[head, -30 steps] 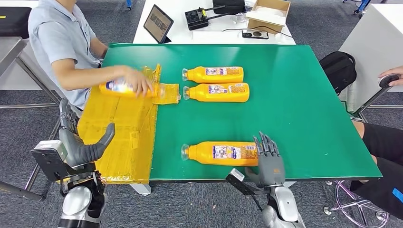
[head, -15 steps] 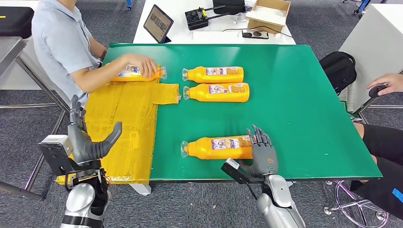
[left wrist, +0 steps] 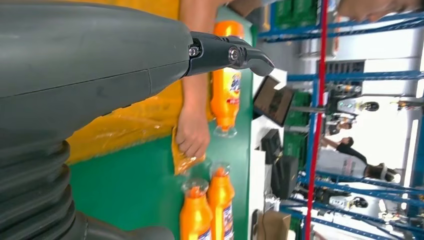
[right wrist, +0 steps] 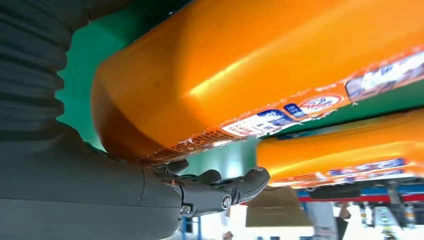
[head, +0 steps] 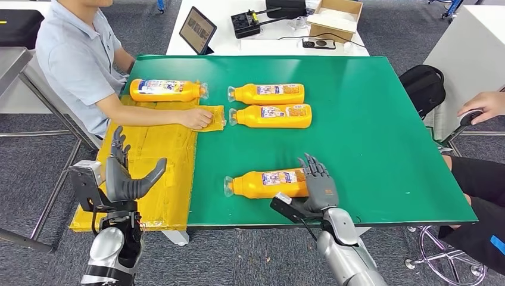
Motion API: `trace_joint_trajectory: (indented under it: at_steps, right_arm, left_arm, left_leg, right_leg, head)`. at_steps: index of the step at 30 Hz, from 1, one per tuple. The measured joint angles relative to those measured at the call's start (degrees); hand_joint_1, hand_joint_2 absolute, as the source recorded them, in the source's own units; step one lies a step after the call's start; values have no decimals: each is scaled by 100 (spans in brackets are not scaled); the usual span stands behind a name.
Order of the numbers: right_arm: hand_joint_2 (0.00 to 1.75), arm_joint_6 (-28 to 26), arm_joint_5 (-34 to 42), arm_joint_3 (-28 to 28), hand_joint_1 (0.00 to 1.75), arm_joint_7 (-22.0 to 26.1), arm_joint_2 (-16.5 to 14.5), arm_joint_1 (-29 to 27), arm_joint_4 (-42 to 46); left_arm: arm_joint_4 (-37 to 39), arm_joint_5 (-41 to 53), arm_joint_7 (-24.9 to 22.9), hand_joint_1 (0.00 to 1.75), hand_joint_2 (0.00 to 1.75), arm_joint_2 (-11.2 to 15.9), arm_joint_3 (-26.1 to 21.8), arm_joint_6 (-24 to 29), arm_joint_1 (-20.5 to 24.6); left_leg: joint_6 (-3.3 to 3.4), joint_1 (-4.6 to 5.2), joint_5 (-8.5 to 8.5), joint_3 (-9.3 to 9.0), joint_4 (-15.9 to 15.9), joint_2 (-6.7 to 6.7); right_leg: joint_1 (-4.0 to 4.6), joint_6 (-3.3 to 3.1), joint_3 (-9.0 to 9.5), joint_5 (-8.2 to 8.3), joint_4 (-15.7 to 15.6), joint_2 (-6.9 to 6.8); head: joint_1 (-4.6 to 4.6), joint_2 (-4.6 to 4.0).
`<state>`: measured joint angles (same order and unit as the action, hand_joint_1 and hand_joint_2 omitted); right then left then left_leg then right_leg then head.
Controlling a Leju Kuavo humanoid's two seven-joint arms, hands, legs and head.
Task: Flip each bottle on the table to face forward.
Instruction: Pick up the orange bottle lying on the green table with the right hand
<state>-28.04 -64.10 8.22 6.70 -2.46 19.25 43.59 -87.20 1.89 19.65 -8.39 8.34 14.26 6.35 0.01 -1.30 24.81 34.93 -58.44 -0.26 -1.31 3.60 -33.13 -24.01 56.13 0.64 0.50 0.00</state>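
Observation:
The nearest orange bottle [head: 266, 183] lies on its side by the front edge of the green table [head: 369, 137], cap to the left. My right hand [head: 315, 187] sits at its base end, fingers spread and upright against it. In the right wrist view that bottle [right wrist: 250, 65] lies tilted close over my right hand [right wrist: 75, 195], whose dark fingers [right wrist: 220, 190] reach along it. Two more orange bottles [head: 267, 93] [head: 271, 115] lie side by side at mid-table, and a third [head: 166, 90] lies far left. My left hand [head: 126, 177] hangs open and empty over the yellow sheet [head: 155, 161].
A person sits at the table's left with a closed fist on the yellow sheet. Another person's hand [head: 483, 104] is at the right edge. A white table behind carries a tablet [head: 198, 28] and boxes. A black bag [head: 424, 86] sits at right.
The person moved the left bottle from the yellow sheet to the table's far left, let go and laid a hand on the sheet. My right hand pushed the near bottle leftward. My left hand came down.

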Motion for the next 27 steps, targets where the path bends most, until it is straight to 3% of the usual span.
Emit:
trace_joint_trajectory:
  at_steps: [3,4,7,8,14,21,24,27]
  right_arm:
    - [175,111,-129,153,0,-92,2,148,-106]
    - [175,175,-154,199,15,-131,2,199,-143]
    - [175,479,-166,323,137,-277,3,366,-279]
    - [175,609,-153,357,166,-344,3,423,-334]
    - [175,1223,-104,518,175,-907,-3,840,-723]
    - [175,1471,-32,613,175,-1197,-11,1170,-1061]
    - [175,1593,283,601,175,-994,-13,1235,-1136]
    - [175,1872,925,500,175,-467,7,1270,-1178]
  left_arm:
    - [97,-98,-97,0,175,2,-5,-37,40]
    - [131,-137,-133,0,175,3,-8,-49,56]
    - [221,-237,-251,0,175,4,-21,-74,96]
    - [247,-257,-297,0,175,4,-28,-79,105]
    - [397,-275,-548,0,175,8,-104,-9,129]
    - [461,-248,-654,0,175,15,-169,5,133]
    - [473,-267,-671,0,175,22,-182,-19,141]
    - [514,-354,-653,0,175,41,-190,-87,167]
  left_leg:
    - [0,0,0,-1,0,2]
    - [0,0,0,-2,0,2]
    - [0,0,-1,-5,0,4]
    - [0,0,-1,-6,0,5]
    - [0,0,-1,-34,0,9]
    - [6,0,-6,-43,0,4]
    - [6,0,-6,-50,0,5]
    - [6,0,-4,-57,0,9]
  right_leg:
    - [0,-7,-1,5,0,0]
    - [0,-7,-1,5,0,0]
    - [1,-7,1,5,0,0]
    - [1,-7,2,5,0,0]
    - [1,-8,22,5,-2,2]
    - [0,-4,34,8,-3,0]
    - [1,-4,39,8,-3,0]
    - [1,-5,43,9,-4,3]
  head:
    - [1,0]
    - [1,0]
    - [1,0]
    - [1,0]
    - [1,0]
    - [1,0]
    - [2,0]
    - [3,0]
